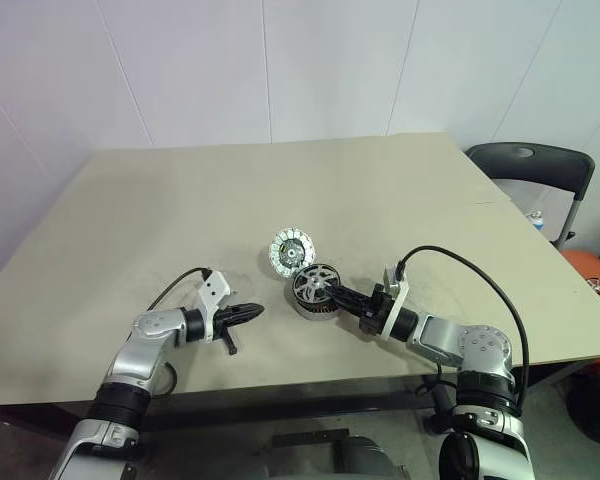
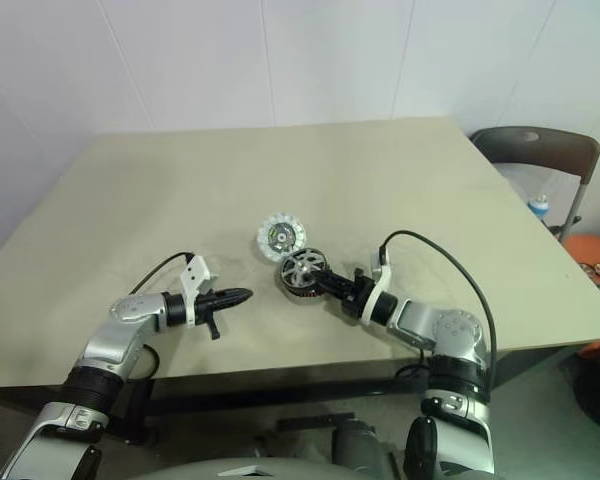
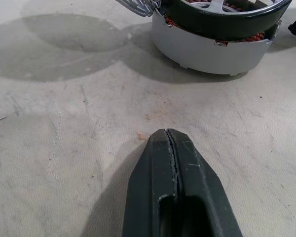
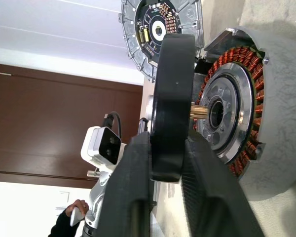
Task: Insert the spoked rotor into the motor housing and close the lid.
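Observation:
The grey motor housing [image 1: 306, 309] stands on the table, its coppery windings [image 4: 244, 64] showing. Its silver-white lid [image 1: 290, 249] is swung open, propped just behind it. The spoked rotor [image 4: 171, 98], a black-rimmed wheel, sits slightly tilted just above the housing's mouth with its brass shaft at the centre hub. My right gripper [image 1: 338, 292] is shut on the rotor's rim, a finger [image 4: 202, 177] on each side. My left gripper [image 1: 250, 312] is shut and empty, pointing at the housing [image 3: 207, 47] from a short way off, low over the table.
The tan table [image 1: 180, 220] has open room on all sides of the housing. A dark chair [image 1: 540, 170] and an orange object [image 1: 595, 275] stand off the table's right edge. A person's hand [image 4: 74, 213] shows far off behind my left arm.

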Action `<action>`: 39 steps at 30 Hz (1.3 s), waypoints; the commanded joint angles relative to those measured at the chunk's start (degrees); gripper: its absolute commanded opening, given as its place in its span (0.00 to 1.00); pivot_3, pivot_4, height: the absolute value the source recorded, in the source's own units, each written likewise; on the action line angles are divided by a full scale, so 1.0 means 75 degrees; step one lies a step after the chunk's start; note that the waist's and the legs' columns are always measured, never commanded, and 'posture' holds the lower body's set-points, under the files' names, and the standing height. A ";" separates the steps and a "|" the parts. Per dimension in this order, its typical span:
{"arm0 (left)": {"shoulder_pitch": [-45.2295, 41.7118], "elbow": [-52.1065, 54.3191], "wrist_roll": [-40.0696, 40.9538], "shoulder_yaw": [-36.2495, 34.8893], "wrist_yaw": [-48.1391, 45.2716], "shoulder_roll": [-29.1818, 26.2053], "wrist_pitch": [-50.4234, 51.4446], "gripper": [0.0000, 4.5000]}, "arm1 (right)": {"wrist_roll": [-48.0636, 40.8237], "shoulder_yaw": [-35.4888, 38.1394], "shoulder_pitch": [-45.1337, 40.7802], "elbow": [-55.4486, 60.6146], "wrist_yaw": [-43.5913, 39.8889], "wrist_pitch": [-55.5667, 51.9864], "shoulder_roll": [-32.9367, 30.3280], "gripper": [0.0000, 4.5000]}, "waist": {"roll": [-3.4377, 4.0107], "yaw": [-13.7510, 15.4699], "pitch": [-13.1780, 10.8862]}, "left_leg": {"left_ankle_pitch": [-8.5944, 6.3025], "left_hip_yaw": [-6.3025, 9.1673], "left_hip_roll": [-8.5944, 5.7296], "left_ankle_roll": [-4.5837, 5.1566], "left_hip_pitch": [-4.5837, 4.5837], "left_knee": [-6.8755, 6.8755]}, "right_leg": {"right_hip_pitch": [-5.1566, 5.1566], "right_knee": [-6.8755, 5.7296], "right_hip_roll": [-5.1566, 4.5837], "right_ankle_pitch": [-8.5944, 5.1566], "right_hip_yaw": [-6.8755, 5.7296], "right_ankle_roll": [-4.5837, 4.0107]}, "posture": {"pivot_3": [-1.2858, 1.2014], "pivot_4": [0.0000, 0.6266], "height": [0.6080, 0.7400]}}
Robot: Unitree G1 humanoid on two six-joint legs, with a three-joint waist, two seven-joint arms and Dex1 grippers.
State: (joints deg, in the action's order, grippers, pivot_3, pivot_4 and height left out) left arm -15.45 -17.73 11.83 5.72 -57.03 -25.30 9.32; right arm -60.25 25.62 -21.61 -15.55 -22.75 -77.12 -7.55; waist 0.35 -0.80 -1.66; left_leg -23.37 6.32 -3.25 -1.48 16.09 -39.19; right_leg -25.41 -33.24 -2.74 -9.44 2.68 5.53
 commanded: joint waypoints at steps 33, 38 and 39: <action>-0.0120 -0.0027 -0.0177 0.0082 0.0040 -0.0018 -0.0046 0.00 | 0.0099 -0.0114 -0.0239 -0.0247 -0.0351 0.0697 -0.0503 0.09 | 0.0002 -0.0005 0.0006 | -0.0001 0.0000 0.0004 0.0002 -0.0090 0.0002 | 0.0093 0.0006 0.0009 -0.0002 0.0000 0.0001 | 0.52 0.00 1.00; -0.0135 -0.0063 -0.0209 0.0083 0.0044 -0.0015 -0.0042 0.00 | 0.0118 -0.0200 -0.0217 -0.0191 -0.0393 0.0677 -0.0423 0.01 | 0.0003 -0.0004 0.0005 | -0.0001 0.0001 0.0004 0.0002 -0.0089 0.0003 | 0.0091 0.0006 0.0010 -0.0002 0.0000 0.0002 | 0.52 0.00 1.00; -0.0137 -0.0069 -0.0214 0.0084 0.0044 -0.0015 -0.0044 0.00 | 0.0120 -0.0209 -0.0212 -0.0187 -0.0402 0.0674 -0.0417 0.01 | 0.0003 -0.0004 0.0005 | -0.0001 0.0001 0.0004 0.0002 -0.0088 0.0003 | 0.0091 0.0007 0.0009 -0.0002 0.0000 0.0002 | 0.52 0.00 1.00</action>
State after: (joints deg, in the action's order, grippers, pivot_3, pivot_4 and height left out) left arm -15.65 -18.10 10.62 6.05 -56.79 -25.26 9.47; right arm -58.75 24.17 -22.29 -17.89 -25.12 -72.13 -10.86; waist 0.37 -0.82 -1.62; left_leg -23.38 6.33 -3.22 -1.47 15.42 -39.17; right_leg -24.72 -33.19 -2.67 -9.45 2.68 5.54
